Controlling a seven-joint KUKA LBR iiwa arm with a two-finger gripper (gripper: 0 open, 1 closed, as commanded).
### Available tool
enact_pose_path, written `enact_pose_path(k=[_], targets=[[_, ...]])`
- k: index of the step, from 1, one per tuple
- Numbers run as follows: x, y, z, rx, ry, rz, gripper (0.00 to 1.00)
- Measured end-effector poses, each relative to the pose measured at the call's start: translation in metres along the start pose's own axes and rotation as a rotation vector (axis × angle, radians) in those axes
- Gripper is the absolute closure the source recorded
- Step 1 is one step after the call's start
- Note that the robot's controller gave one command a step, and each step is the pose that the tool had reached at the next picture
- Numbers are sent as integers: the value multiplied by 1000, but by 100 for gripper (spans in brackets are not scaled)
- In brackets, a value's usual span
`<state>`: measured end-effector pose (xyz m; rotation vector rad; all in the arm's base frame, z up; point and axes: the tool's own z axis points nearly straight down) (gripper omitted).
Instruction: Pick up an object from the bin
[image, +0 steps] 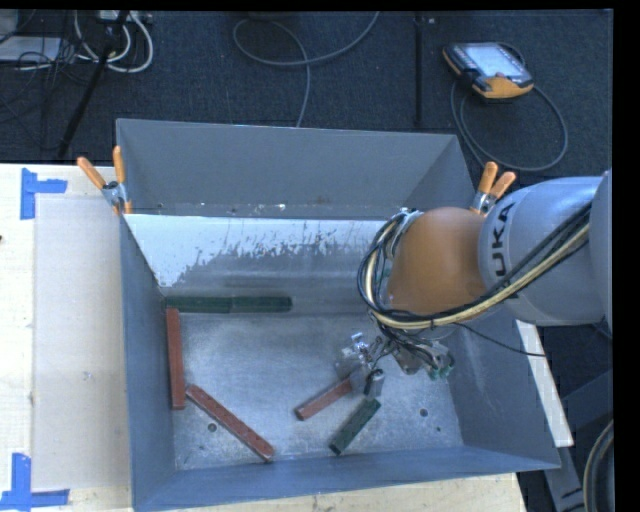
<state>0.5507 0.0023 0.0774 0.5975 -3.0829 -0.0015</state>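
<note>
My gripper (366, 366) hangs low over the right middle of the bin floor, below the orange wrist cover. A short red-brown stick (322, 401) lies slanted just below and left of it, with its upper end right at the gripper's tip. A dark green stick (355, 425) lies slanted beside that one, toward the bin's front. Whether the gripper touches or holds the red-brown stick's end is hidden.
A long dark green stick (228, 303) lies along the foot of the back wall. A red-brown stick (175, 357) runs along the left wall, and another (228, 423) lies diagonally at the front left. The arm and its cables cover the bin's right side.
</note>
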Motion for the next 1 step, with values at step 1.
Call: enact_pose_path(k=[1], targets=[[-13,38,-132,1,-2,-94,100]])
